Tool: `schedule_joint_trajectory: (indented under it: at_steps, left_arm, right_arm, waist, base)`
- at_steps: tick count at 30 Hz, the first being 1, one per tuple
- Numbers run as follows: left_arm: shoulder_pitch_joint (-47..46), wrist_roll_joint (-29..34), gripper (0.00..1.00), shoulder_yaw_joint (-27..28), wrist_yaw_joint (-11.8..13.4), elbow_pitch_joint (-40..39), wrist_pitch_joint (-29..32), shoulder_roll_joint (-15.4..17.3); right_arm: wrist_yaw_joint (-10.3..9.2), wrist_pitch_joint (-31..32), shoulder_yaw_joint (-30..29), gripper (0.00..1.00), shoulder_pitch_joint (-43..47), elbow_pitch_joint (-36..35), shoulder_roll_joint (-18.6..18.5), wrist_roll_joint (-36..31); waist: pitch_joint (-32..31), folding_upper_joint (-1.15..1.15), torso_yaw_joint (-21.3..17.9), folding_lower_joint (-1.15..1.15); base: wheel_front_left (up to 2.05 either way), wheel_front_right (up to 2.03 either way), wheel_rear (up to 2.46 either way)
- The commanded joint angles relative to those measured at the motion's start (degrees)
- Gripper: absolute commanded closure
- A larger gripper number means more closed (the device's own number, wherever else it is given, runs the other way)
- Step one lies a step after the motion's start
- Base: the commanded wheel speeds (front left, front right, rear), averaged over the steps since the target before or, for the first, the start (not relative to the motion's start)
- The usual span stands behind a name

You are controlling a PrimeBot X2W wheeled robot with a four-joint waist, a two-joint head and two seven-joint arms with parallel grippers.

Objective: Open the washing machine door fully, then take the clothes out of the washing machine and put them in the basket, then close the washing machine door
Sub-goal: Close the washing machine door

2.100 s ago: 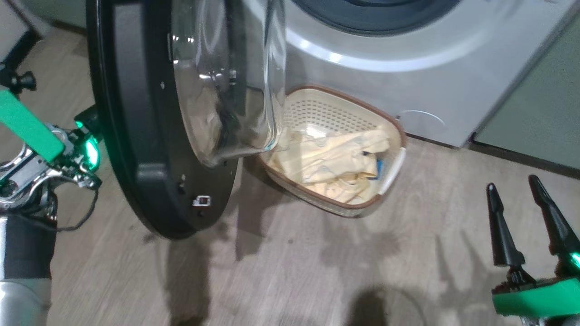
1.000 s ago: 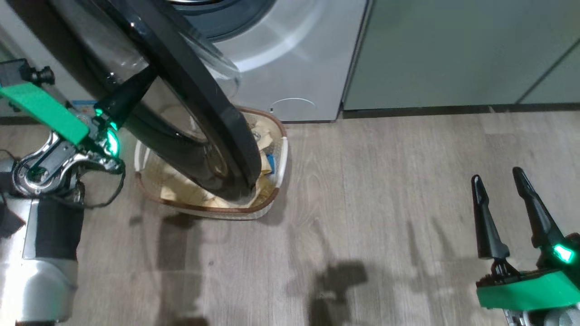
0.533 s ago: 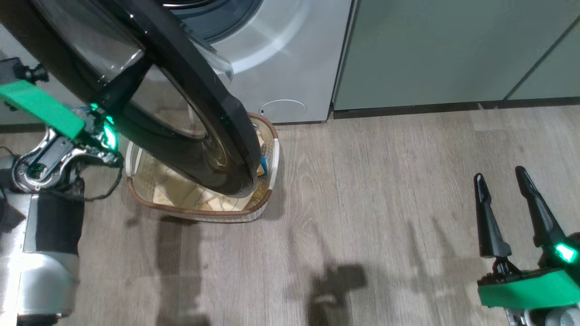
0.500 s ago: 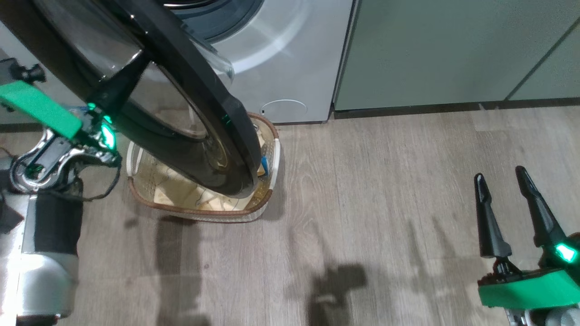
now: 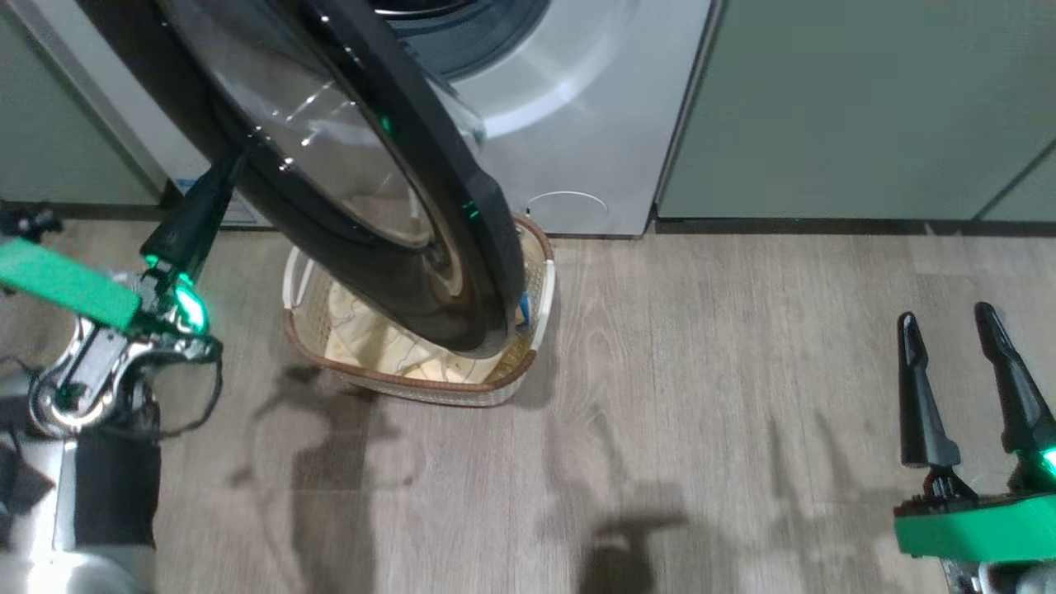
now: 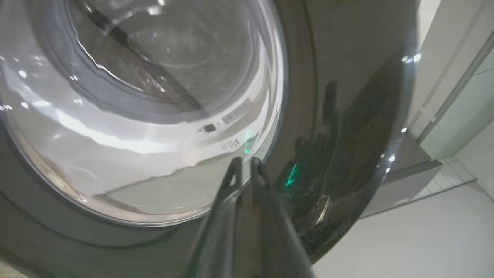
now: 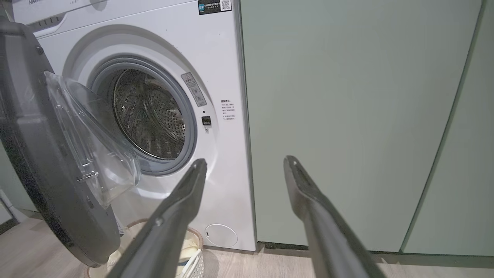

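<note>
Wooden floor [image 5: 701,371] is showing in my head view; the basket [image 5: 396,381], holding the clothes [image 5: 371,342], is sitting under the part-open washing machine door [image 5: 346,165]. Left wrist view: my left end effector [image 6: 246,162] is touching that door, fingers close together, gripping nothing. Right wrist view: my right end effector [image 7: 245,161] is hanging wide open, empty.

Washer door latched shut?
No, the washing machine door stands swung out from the washing machine, leaving the steel drum exposed.
</note>
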Motion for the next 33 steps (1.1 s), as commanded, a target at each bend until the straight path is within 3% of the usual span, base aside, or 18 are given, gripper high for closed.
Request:
schedule_joint_trajectory:
  at_steps: [1, 2, 9, 14, 17, 21, 26, 30, 33]
  left_arm:
    - [-0.1, 1.3, 0.12, 2.8, -0.5, -3.5, -1.8, 1.2]
    - [0.7, 1.6, 0.00, 3.0, -0.5, -4.7, -2.7, 0.6]
    - [5.4, 4.1, 0.00, 2.7, -0.5, -10.3, -7.1, -2.6]
    - [7.2, 9.8, 0.00, 1.7, -0.5, -13.3, -11.8, -2.9]
    - [8.9, 17.6, 0.00, 0.5, -0.5, -16.3, -17.3, -1.9]
    - [12.6, 34.0, 0.00, -2.1, -0.1, -18.5, -26.2, 0.5]
    - [18.4, 53.7, 0.00, -5.4, 5.4, -20.0, -35.3, 1.9]
    - [22.9, 62.1, 0.00, -7.2, 9.2, -20.9, -39.1, 1.9]
    - [24.6, 64.8, 0.00, -7.9, 10.4, -21.5, -40.7, 1.7]
  right_arm:
    - [0.08, -0.4, 1.0, 0.00, -0.7, -2.1, -0.1, -0.2]
    - [0.08, -0.4, 1.0, 0.00, -0.7, -2.1, 0.0, -0.3]
    - [0.08, -0.4, 0.7, 0.00, -0.1, -2.1, 0.1, -0.4]
    - [0.08, -0.4, 1.1, 0.00, 0.0, -2.0, 0.1, -0.4]
    - [0.08, -0.4, 1.2, 0.00, 0.0, -2.0, 0.0, -0.5]
    - [0.08, -0.4, 1.4, 0.00, 0.4, -1.9, -0.4, -0.6]
    - [0.08, -0.4, 1.9, 0.00, 1.5, -1.8, -0.9, -0.8]
    - [0.08, -0.4, 2.1, 0.00, 2.6, -1.5, -1.2, -0.9]
    - [0.08, -0.4, 2.2, 0.00, 3.3, -1.3, -1.2, -0.9]
  waist:
    - [-0.5, 0.00, 0.7, 0.00]
    - [-0.7, 0.00, 0.9, 0.00]
    - [-1.6, 0.00, 2.5, 0.00]
    - [-2.2, 0.00, 3.1, 0.00]
    - [-2.6, 0.00, 3.2, 0.00]
    - [-3.6, 0.00, 3.4, 0.00]
    - [-4.9, 0.00, 3.3, 0.00]
    - [-5.8, 0.00, 3.4, 0.00]
    - [-6.1, 0.00, 3.4, 0.00]
  base:
    - [0.00, 0.00, 0.00]
    - [0.00, 0.00, 0.00]
    - [0.00, 0.00, 0.00]
    - [0.00, 0.00, 0.00]
    - [0.00, 0.00, 0.00]
    - [0.00, 0.00, 0.00]
    - [0.00, 0.00, 0.00]
    - [0.00, 0.00, 0.00]
    - [0.00, 0.00, 0.00]
